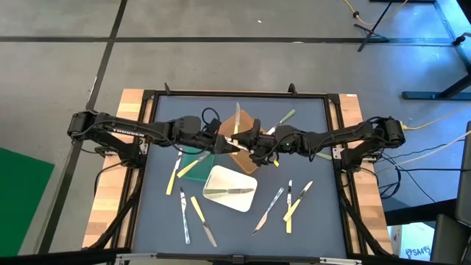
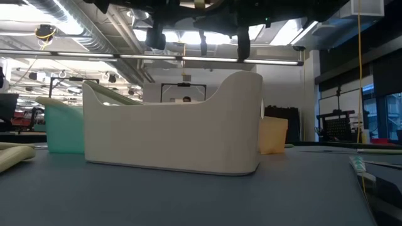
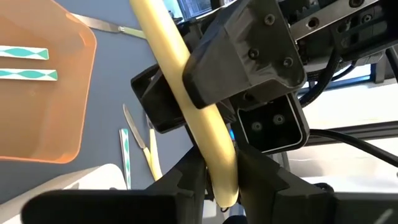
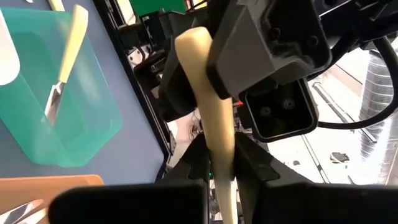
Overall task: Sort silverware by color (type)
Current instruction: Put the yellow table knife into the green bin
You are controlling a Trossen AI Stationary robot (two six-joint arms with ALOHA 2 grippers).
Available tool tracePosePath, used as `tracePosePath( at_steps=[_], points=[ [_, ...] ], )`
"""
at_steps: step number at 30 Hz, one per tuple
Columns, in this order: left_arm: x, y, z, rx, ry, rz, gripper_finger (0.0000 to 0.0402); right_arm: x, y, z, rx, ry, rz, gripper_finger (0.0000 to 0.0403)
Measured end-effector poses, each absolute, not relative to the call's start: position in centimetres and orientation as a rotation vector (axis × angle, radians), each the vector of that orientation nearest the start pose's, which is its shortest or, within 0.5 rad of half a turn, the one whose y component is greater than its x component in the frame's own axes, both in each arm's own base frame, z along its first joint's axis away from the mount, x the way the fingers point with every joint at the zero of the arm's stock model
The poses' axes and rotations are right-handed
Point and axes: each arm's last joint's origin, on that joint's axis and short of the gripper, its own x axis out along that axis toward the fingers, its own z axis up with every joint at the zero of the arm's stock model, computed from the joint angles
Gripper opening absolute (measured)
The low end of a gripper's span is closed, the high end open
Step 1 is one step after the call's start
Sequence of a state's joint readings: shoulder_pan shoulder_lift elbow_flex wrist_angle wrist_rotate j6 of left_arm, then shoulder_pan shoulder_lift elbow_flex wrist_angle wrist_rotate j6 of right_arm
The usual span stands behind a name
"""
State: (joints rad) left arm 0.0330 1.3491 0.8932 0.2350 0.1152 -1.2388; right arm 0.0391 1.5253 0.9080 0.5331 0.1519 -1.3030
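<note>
Pale-yellow-handled utensil (image 3: pixel 186 93) is held off the table, between both grippers at once. Left gripper (image 3: pixel 222 180) is closed on the handle, with a finger pressed against each side near one end. Right gripper (image 4: pixel 221 168) is clamped on the same handle, right next to the left one; the two grippers are met nose to nose over mid-table.

Brown tray (image 1: pixel 239 119) is seen directly under and just behind the joined grippers; two handles with a teal-and-white pattern (image 3: pixel 25 53) are laid in it side by side. Green tray (image 1: pixel 195 166) is set just beside the left gripper, on the near-edge side; one yellow-handled knife (image 4: pixel 62 56) is leaned in it. White tray (image 1: pixel 229 188) is placed a bit farther out from both grippers toward the near edge, with one silvery knife (image 1: pixel 228 192) lying flat inside.

Loose silverware is scattered farther off on the grey table (image 1: pixel 316 228): a few pieces (image 1: pixel 188 213) out past the green tray on the left gripper's side, a few (image 1: pixel 288 206) out past the white tray on the right gripper's side, one green-handled piece (image 1: pixel 283 118) behind the right gripper.
</note>
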Motion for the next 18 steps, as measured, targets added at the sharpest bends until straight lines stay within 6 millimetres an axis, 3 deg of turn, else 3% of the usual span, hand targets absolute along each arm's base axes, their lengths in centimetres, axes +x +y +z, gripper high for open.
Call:
tracePosePath(
  at_steps=[10, 18],
  points=[
    [30.24, 0.67, 28.59, -1.269, 0.242, 0.069, 0.0064, 33.84, 0.9, 26.61, -1.298, 0.143, -0.038, 0.0034],
    [30.21, 0.65, 28.47, -1.281, 0.257, 0.074, 0.0061, 33.85, 0.92, 26.58, -1.282, 0.142, -0.028, 0.0129]
  ],
)
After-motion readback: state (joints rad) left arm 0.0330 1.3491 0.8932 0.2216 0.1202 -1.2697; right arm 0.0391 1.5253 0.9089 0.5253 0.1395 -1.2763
